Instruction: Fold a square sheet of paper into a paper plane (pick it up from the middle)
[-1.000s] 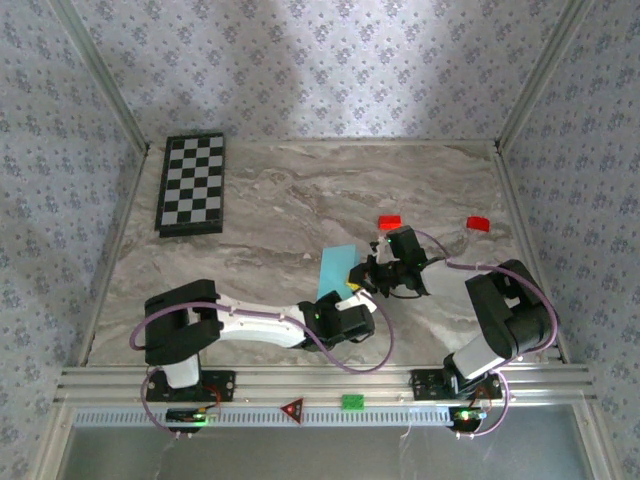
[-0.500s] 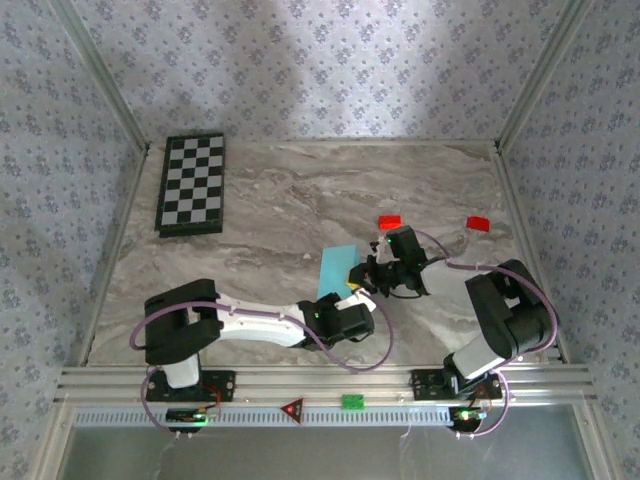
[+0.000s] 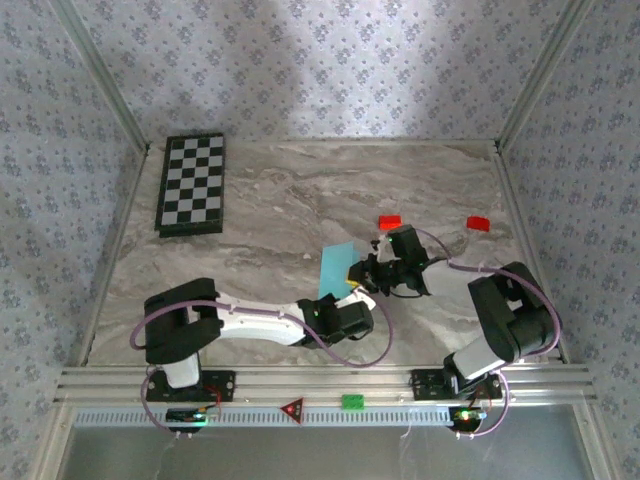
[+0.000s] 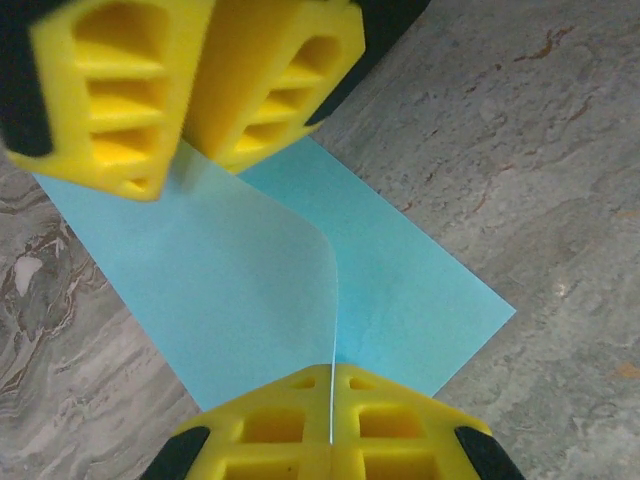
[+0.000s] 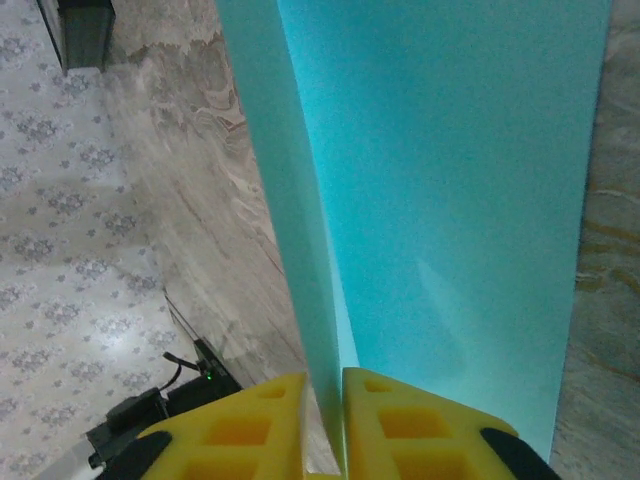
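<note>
1. Left gripper (image 4: 332, 375), bottom edge of the left wrist view: yellow fingers pressed tight together, pinching the raised edge of the paper plane (image 4: 400, 300).
2. Paper plane: light cyan-blue and plain. At this stage it's a folded rectangle, not a dart yet. The lower layer lies flat on the marble table (image 4: 520, 130), and one flap curls up off it along a soft bend.
3. In the top view the paper (image 3: 335, 262) sits just right of frame centre, with both gripper tips meeting at its lower right end.
4. Right gripper (image 5: 323, 385), bottom of the right wrist view: a narrow slit between the yellow fingers, with the upright flap standing in it. It's loose, not clamped.
5. In the left wrist view, the right gripper's fingers (image 4: 120, 100) sit upper left, over the sheet.
6. Further back, right of centre: red block (image 3: 389, 221) near the paper but apart from it, and a second red block (image 3: 479, 224) near the table's right edge.
7. Checkerboard (image 3: 192, 183), upper left of the table, well apart from everything.
</note>
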{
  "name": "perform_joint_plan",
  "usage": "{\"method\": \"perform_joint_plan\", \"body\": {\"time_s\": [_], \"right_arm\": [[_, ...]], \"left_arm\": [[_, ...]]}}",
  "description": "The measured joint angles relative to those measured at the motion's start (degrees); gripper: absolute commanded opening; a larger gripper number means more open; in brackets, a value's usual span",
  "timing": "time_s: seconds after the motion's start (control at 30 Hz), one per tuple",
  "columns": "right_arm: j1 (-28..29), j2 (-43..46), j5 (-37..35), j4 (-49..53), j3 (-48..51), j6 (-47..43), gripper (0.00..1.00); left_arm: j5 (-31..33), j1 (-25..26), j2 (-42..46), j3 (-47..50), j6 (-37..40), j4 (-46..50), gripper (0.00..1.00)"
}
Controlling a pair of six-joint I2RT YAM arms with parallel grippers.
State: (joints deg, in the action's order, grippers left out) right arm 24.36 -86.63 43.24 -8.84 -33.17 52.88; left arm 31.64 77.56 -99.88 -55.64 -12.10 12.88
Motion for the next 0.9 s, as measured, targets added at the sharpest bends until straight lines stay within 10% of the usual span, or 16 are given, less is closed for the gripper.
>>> {"method": "perform_joint_plan", "body": {"time_s": [0.17,0.67,0.9], "right_arm": [[-5.0,6.3,-2.5,5.4,0.2,-2.4,0.5],[-16.8,27.4,-11.5,20.9,8.6,-10.3,0.52],[-12.3,26.0,-9.4,18.1,11.1,-8.8,0.19]], "left_arm": [[-7.8,-3.9,2.5,2.6,-3.1,-1.9,0.0],[-47.2,-20.9,2.6,2.6,-18.8,-14.7,0.07],[-51.9,-20.8,-1.5,-0.9,-20.7,-14.9,0.11]]}}
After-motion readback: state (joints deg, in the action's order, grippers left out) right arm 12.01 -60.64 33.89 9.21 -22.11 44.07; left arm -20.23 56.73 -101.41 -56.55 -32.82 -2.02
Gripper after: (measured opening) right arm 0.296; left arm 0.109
